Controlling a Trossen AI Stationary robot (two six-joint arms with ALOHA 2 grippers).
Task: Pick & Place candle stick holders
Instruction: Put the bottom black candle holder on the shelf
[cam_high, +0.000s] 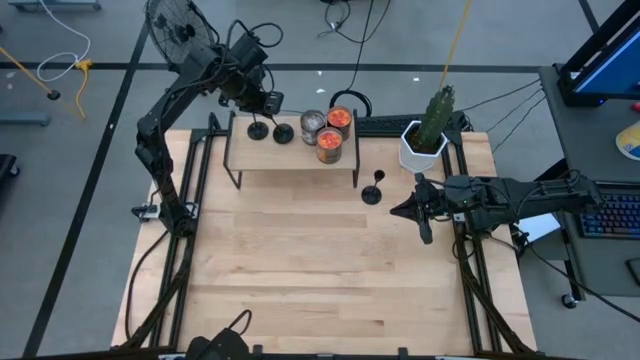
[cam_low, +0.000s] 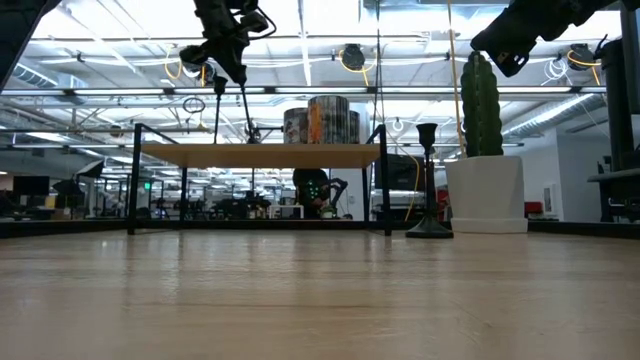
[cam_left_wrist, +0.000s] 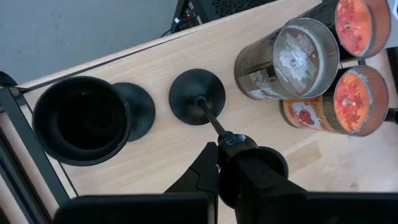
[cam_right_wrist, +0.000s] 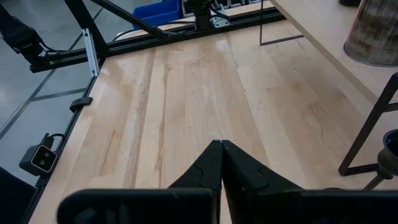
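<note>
A small wooden shelf (cam_high: 285, 165) stands at the table's far side. On it are two black candle stick holders: one (cam_left_wrist: 93, 118) stands free on its round base, and the other (cam_left_wrist: 198, 104) is beside it, with my left gripper (cam_left_wrist: 217, 149) shut on its top. A third holder (cam_high: 373, 192) stands upright on the table, right of the shelf. My right gripper (cam_right_wrist: 221, 144) hovers shut over the table's right side, touching nothing. My left gripper holds the candle stick holder by its cup top (cam_left_wrist: 249, 165), at the upper end of the thin stem. The fingers come from above, slanting down. The stem leans (cam_low: 246, 110), and the round base (cam_left_wrist: 198, 106) is at the shelf top; whether it rests there I cannot tell.
Three glass candle jars (cam_high: 329, 135) stand on the shelf just right of the holders. A cactus in a white pot (cam_high: 425, 140) is at the far right corner. The table's near half (cam_high: 300, 270) is bare wood.
</note>
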